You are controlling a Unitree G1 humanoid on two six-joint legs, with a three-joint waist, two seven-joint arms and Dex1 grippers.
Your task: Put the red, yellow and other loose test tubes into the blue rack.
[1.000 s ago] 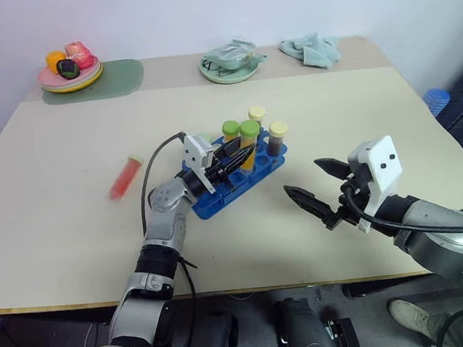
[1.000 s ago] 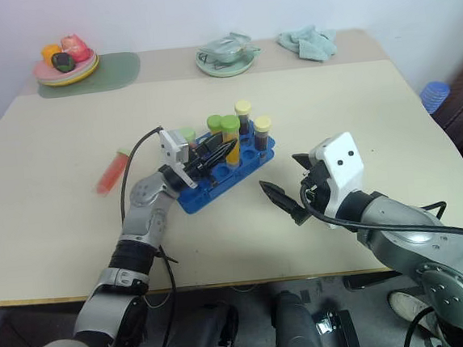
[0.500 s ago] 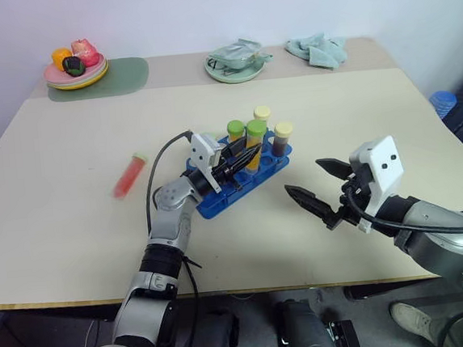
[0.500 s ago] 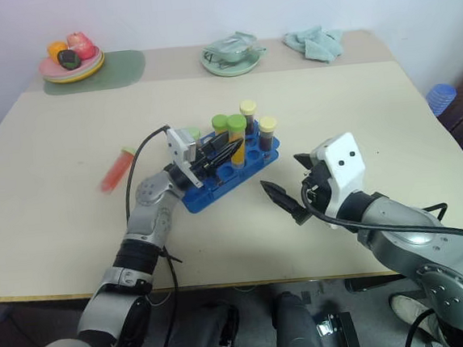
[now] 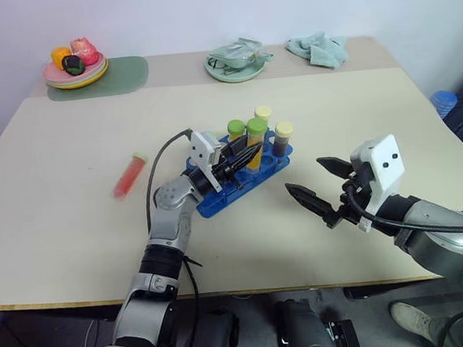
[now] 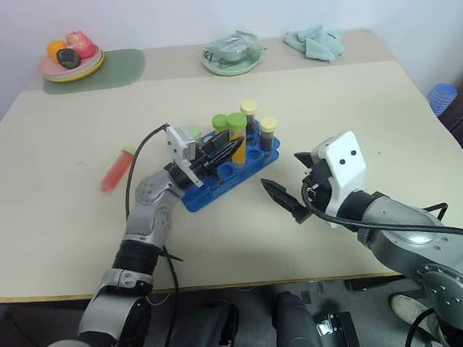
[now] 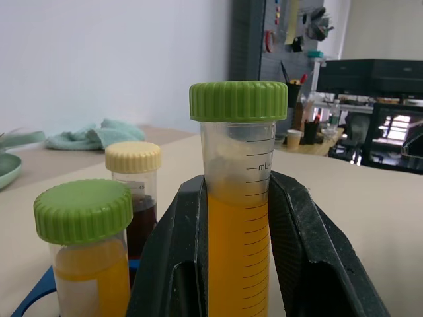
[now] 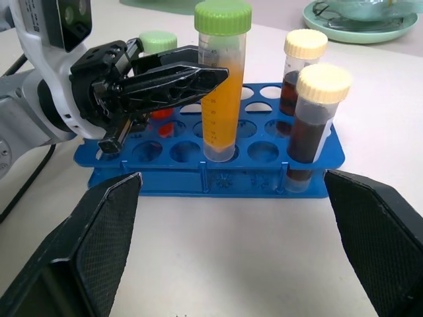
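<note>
From the head views, the left gripper (image 5: pixel 242 155) is seating an orange-yellow tube (image 5: pixel 252 143) in the blue rack (image 5: pixel 240 177); a red tube (image 5: pixel 129 175) is lying loose on the counter (image 5: pixel 74 228). In the wrist views, the left gripper is clamping that tube while the right gripper (image 5: pixel 322 190) is gaping wide. Next: let go, then fetch the red one.

A workshop: pegboard of tools (image 7: pixel 301 26), desks behind

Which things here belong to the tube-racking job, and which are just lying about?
Job:
- blue rack
- orange-yellow tube, gripped by the left gripper, just above the rack
- red tube, loose on the table
- right gripper, open

Lying about:
- fruit plate
- green dish
- cloth
</note>
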